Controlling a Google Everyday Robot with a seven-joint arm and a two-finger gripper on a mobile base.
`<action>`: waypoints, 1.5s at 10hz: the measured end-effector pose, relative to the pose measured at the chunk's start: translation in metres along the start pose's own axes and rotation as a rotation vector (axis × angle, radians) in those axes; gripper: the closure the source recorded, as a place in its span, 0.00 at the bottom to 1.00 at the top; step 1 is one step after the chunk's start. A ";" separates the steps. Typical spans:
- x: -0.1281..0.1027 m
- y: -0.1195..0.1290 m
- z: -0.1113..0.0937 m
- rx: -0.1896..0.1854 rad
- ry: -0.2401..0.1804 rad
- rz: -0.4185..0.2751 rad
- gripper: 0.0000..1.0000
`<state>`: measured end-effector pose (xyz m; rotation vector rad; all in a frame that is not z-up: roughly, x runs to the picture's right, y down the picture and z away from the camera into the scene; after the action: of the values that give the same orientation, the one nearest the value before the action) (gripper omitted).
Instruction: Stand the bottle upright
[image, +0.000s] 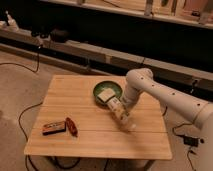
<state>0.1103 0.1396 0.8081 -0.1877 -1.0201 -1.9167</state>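
Note:
The bottle (123, 116) is pale with a cream label. It hangs tilted over the right half of the wooden table (75, 95), its lower end pointing down and to the right, close to the tabletop. My gripper (116, 105) comes down from the white arm (150, 87) on the right and is shut on the bottle's upper end. It sits just in front of the green bowl (116, 88).
The green bowl holds a pale flat item (105, 95). A dark snack bar (54, 127) and a red-brown packet (71, 126) lie near the table's front left. A long shelf (75, 47) runs behind the table. Cables (25, 117) lie on the floor at left.

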 end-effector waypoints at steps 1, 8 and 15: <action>0.001 -0.001 0.001 0.000 -0.001 -0.002 0.56; 0.002 -0.002 0.003 -0.004 -0.012 0.036 0.56; 0.011 -0.018 0.006 -0.002 -0.084 0.315 0.56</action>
<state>0.0884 0.1403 0.8075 -0.4080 -0.9801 -1.6346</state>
